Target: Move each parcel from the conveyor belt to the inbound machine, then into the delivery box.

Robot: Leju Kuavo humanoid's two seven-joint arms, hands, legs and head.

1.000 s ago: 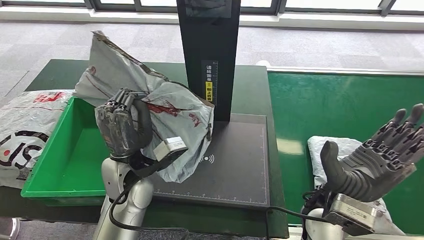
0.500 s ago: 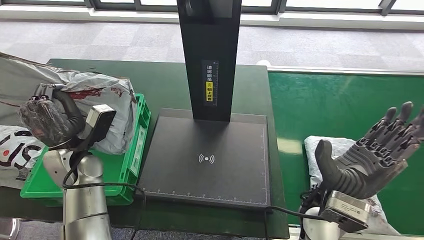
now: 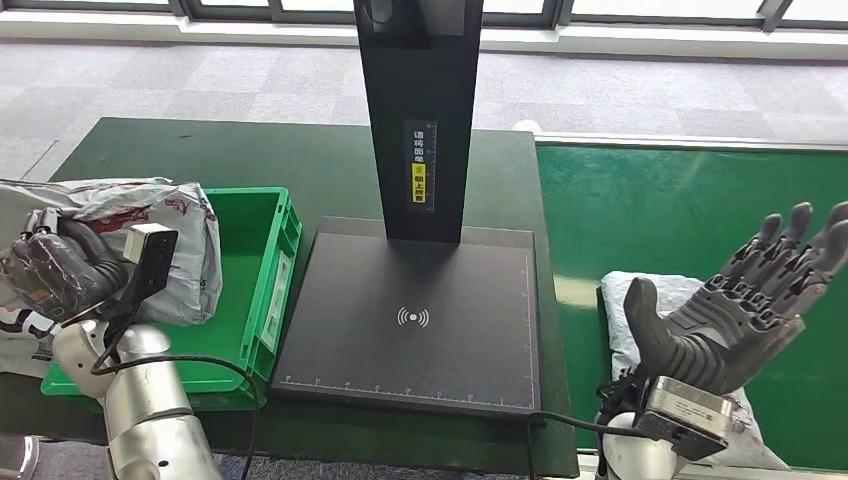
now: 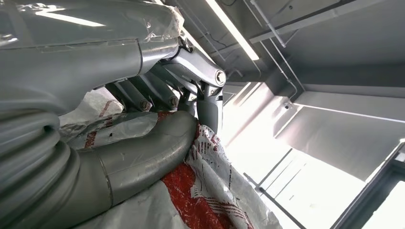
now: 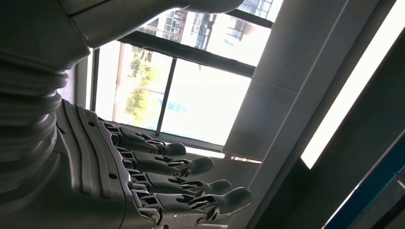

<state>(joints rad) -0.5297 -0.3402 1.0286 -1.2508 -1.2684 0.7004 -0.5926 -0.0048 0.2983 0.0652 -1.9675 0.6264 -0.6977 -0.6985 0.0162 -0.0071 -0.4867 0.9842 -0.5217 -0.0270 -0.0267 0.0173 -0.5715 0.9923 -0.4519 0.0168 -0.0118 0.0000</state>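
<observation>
Holding a grey parcel [image 3: 150, 245] with red print, the left robot hand [image 3: 50, 275] has its fingers curled around the crumpled wrapper, and the bag hangs over the left edge of the green delivery box [image 3: 255, 290], partly above the bin and partly outside it. That overhang is the main risk: if the fingers let go here, the soft bag may slump over the wall and slide off toward the other printed bag [image 3: 20, 335] lying beside the box (whether it is touching that one I cannot tell). The loose plastic could also snag on the fingers at release, dragging the parcel back out. The right robot hand [image 3: 745, 310] is spread wide and holds nothing, hovering above a white parcel [image 3: 660, 295] on the green conveyor belt [image 3: 680, 210]. The inbound machine [image 3: 415, 310] has a bare scanning plate, so a hasty grab on the right could outrun the drop on the left.
</observation>
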